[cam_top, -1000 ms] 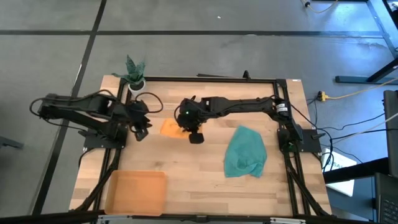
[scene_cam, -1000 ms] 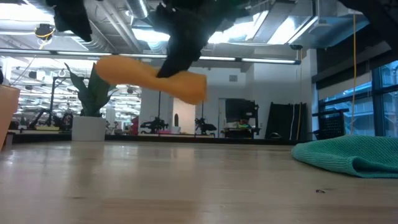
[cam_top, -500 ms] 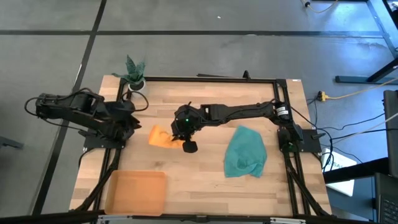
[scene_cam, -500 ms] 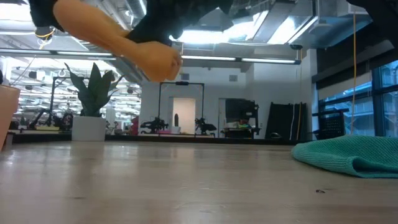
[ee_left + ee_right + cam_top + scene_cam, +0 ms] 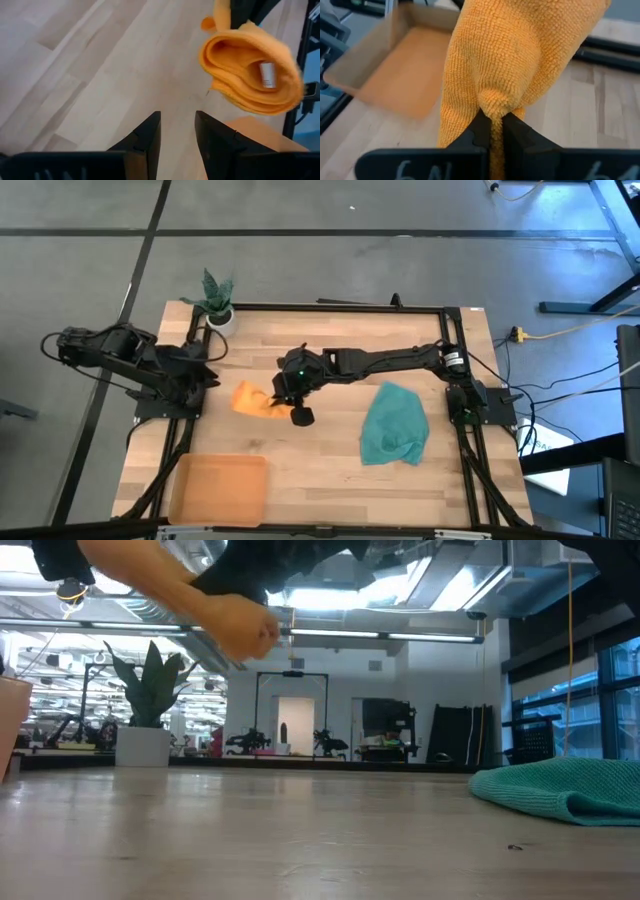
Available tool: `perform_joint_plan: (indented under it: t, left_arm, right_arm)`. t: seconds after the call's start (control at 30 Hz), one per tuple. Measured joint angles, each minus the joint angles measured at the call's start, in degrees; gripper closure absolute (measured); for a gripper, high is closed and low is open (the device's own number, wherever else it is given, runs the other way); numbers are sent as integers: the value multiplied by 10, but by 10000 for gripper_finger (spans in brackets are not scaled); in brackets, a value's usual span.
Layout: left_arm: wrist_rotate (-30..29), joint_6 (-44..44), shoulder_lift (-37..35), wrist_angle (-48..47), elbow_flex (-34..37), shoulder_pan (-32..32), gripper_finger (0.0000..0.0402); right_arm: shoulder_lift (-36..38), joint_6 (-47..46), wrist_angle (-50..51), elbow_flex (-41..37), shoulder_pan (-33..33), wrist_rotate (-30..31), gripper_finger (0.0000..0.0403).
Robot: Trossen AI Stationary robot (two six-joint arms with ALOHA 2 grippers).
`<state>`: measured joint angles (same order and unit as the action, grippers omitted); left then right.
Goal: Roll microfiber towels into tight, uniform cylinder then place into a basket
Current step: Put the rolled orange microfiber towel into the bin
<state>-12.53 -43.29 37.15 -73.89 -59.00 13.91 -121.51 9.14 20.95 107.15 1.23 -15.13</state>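
My right gripper (image 5: 284, 398), reaching over the table's middle, is shut on the rolled orange towel (image 5: 252, 400). The roll is up in the air in the low view (image 5: 190, 600) and shows its open spiral end in the left wrist view (image 5: 250, 70). My left gripper (image 5: 205, 370) hangs open at the table's left edge, apart from the roll; its fingers (image 5: 150, 140) have nothing between them. The teal towel (image 5: 393, 423) lies crumpled on the table at the right. The basket (image 5: 218, 488) stands at the near left corner. My right gripper pinches the orange roll between its two fingers at the end nearest them (image 5: 492, 106), several layers bunched there. The fingers come from the table's right, slanting down. The roll sticks out beyond them toward the table's left, tilted and lifted clear of the table.
A small white plant pot (image 5: 217, 313) stands at the far left corner. A dark metal frame (image 5: 440, 310) runs round the table's edges. Bare wood (image 5: 300, 470) lies between the basket and the teal towel.
My right gripper has carried the orange roll toward the table's left and slightly near edge, tipping upward, so the roll now slants and hangs higher. My left gripper has drawn back toward the table's left edge, away from the roll.
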Motion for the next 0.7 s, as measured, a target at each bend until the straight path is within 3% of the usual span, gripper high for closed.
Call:
perform_joint_plan:
  t: [0.2,0.5,0.7]
  left_arm:
    - [1,43,-35,-3,0,0,291]
    - [42,131,-92,-3,0,0,291]
    - [47,140,-124,-8,0,0,291]
  right_arm:
    - [-8,-52,-83,0,1,0,382]
    - [-71,-170,-309,0,19,5,382]
    - [-96,-209,-332,0,41,5,382]
